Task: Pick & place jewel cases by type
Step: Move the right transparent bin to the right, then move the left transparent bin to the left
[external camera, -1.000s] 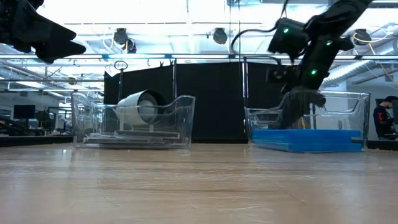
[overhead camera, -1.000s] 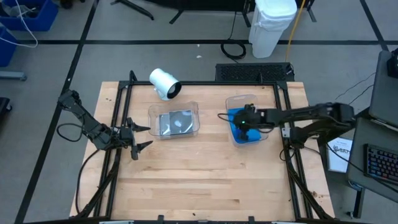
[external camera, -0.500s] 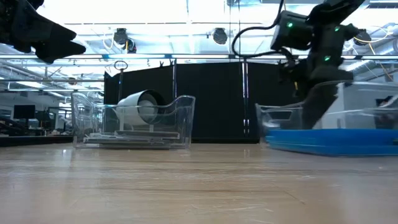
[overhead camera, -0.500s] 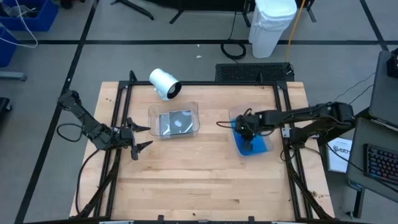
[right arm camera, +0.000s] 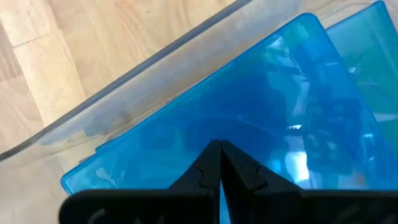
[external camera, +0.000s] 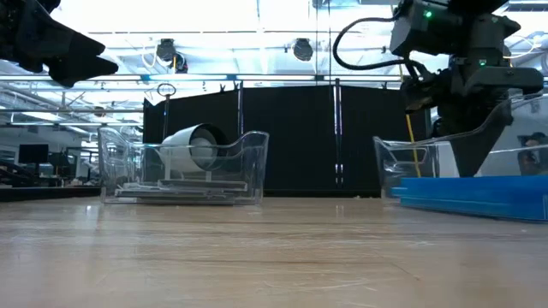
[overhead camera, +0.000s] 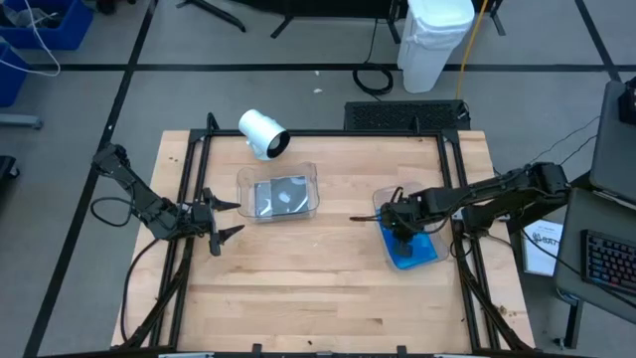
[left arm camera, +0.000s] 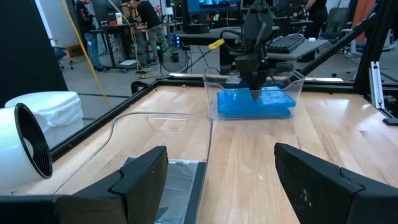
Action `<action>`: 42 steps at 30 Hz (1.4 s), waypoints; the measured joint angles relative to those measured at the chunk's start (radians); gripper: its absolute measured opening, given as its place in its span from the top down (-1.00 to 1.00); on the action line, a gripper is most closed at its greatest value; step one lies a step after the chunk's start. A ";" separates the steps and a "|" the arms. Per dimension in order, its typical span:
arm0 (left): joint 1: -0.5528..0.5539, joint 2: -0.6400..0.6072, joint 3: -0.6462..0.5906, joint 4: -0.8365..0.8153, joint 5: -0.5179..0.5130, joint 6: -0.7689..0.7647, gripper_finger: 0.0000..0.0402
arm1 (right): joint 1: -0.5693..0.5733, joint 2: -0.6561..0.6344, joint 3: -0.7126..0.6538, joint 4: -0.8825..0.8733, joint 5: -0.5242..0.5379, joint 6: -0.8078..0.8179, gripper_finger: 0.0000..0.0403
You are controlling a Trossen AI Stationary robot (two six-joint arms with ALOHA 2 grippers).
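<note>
The sorting looks essentially done: the dark jewel cases (overhead camera: pixel 279 197) lie in the clear tray (overhead camera: pixel 310 171) well across the table from the right gripper (overhead camera: pixel 400 237), while the blue jewel cases (overhead camera: pixel 413 249) sit stacked in the other tray (overhead camera: pixel 379 202) directly under its pinched-shut, empty fingertips. Since a second ago, that tray and its blue stack have slid with the right gripper toward the table's near right. The left gripper (overhead camera: pixel 221 219), spread wide and empty, has not moved from the left edge.

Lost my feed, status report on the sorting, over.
Left pincer open, waiting at the table's left edge. Right pincer shut, tip down on the blue jewel cases in their clear tray. Grey cases in the other tray. Nothing blocking.
</note>
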 joint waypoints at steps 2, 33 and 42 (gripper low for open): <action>0.000 0.000 0.000 0.000 0.000 0.000 -0.48 | 0.001 0.000 0.000 -0.007 0.058 0.024 1.00; 0.000 0.000 0.000 0.000 0.000 0.000 -0.48 | -0.124 -0.142 -0.135 -0.026 0.507 0.187 1.00; 0.000 0.000 0.000 0.000 0.000 0.000 -0.48 | -0.094 -0.326 -0.126 0.051 0.504 0.101 1.00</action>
